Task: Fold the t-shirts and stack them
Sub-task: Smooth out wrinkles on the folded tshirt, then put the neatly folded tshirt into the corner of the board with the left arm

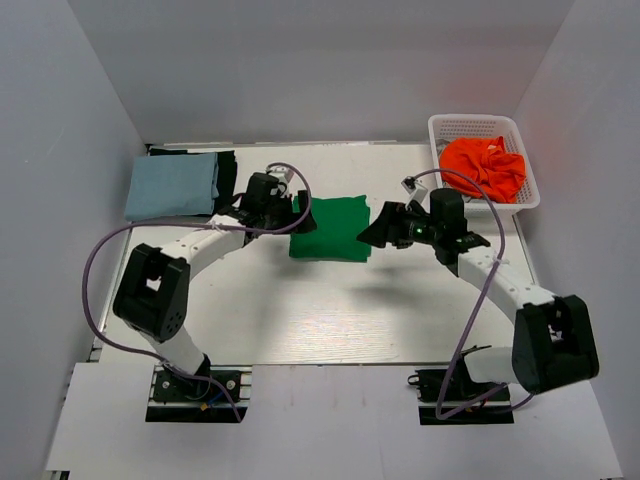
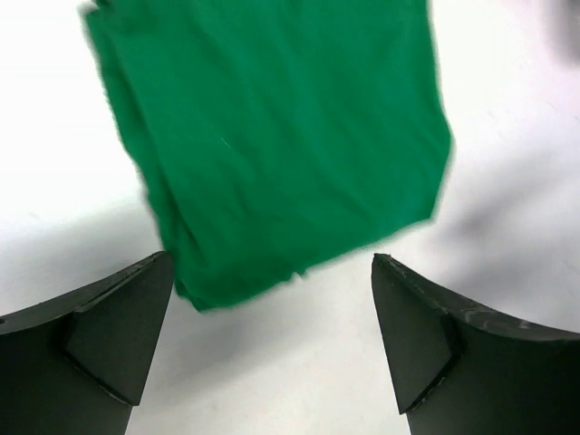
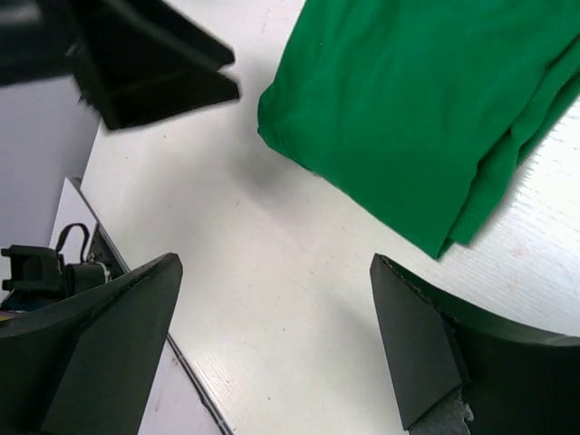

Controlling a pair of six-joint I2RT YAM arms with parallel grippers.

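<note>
Mid-table, the green t-shirt (image 1: 330,228) lies folded into a square, flanked by the left gripper (image 1: 298,213) and the right gripper (image 1: 366,236), both with jaws spread wide and gripping nothing. Farther back, at far left, a folded pale blue t-shirt (image 1: 172,187) rests on a black t-shirt (image 1: 228,172). At far right, the orange t-shirt (image 1: 485,166) sits crumpled in the white basket (image 1: 441,126).

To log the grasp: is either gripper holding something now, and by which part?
Nothing is held: left gripper and right gripper stand open near the green t-shirt.

R pincer (image 3: 275,268) spread wide; green t-shirt (image 3: 408,100) folded on tbl (image 3: 217,199).
</note>
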